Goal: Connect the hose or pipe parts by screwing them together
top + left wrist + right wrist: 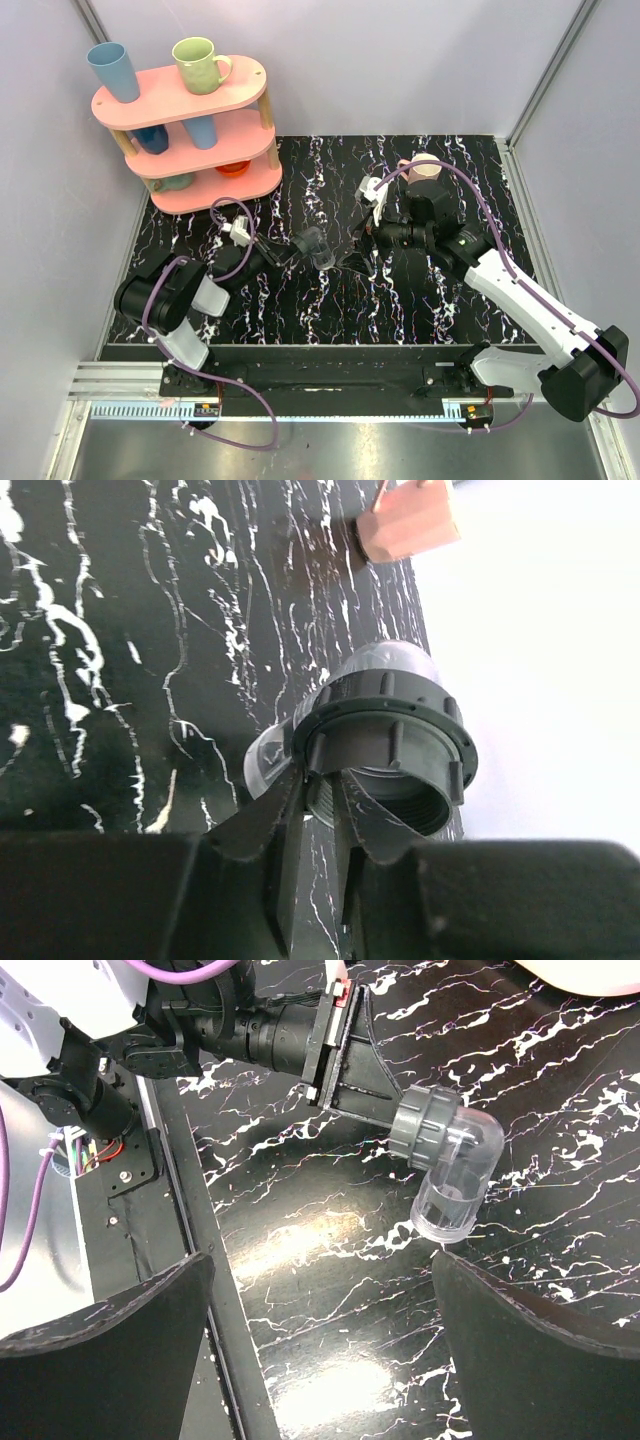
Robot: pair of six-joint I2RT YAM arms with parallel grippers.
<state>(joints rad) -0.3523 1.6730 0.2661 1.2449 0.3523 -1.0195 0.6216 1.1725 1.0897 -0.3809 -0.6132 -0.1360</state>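
Observation:
The pipe parts are joined: a black ring fitting (390,745) sits screwed onto a translucent grey elbow tube (385,665). My left gripper (322,785) pinches the ring's threaded wall, one finger inside and one outside. In the right wrist view the ring (425,1125) juts from the left gripper (375,1070) and the tube (455,1175) bends down toward the marbled table. From above, the tube (320,247) hangs mid-table between both arms. My right gripper (322,1260) stands wide open just right of it, holding nothing; it shows in the top view (362,232) too.
A pink mug (422,168) stands behind the right arm, also seen in the left wrist view (408,520). A pink three-tier shelf (250,95) with several cups fills the back left corner. A black rail (200,1230) runs along the table's near edge.

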